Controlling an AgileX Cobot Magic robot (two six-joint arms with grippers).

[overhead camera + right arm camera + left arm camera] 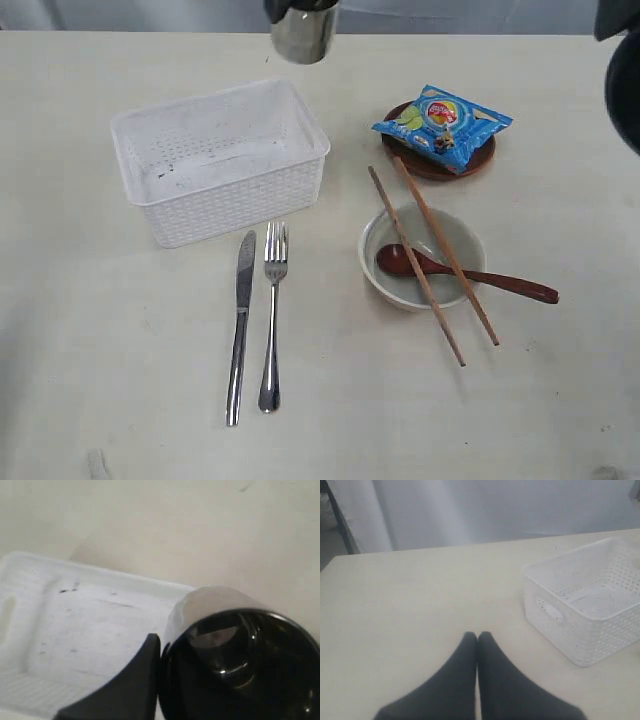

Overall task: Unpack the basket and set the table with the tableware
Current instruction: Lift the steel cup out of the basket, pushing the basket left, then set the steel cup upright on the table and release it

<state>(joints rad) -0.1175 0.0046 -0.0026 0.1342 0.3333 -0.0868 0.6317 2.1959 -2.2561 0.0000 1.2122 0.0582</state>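
Above the worktop [100, 350], a steel cup [305, 38] was held by the right gripper [300, 8]; the left gripper [477, 641] was clenched, empty.

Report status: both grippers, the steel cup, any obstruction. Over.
Left gripper shut, empty, over the pale beige table. Right gripper shut on the steel cup, aloft by the white perforated plastic basket. Basket empty. No obstruction seen.

The basket [240, 205] sits left of centre on the counter [100, 350]. Just before it lie the knife [240, 325] and fork [271, 315], side by side, knife on the left. Right of them stands the bowl [466, 242], with the spoon [470, 273] in it, handle out to the right, and the chopsticks [418, 268] across its rim. Behind the bowl is the plate [430, 168], the bag [443, 122] on it. The cup [305, 35] hangs above the counter behind the basket.
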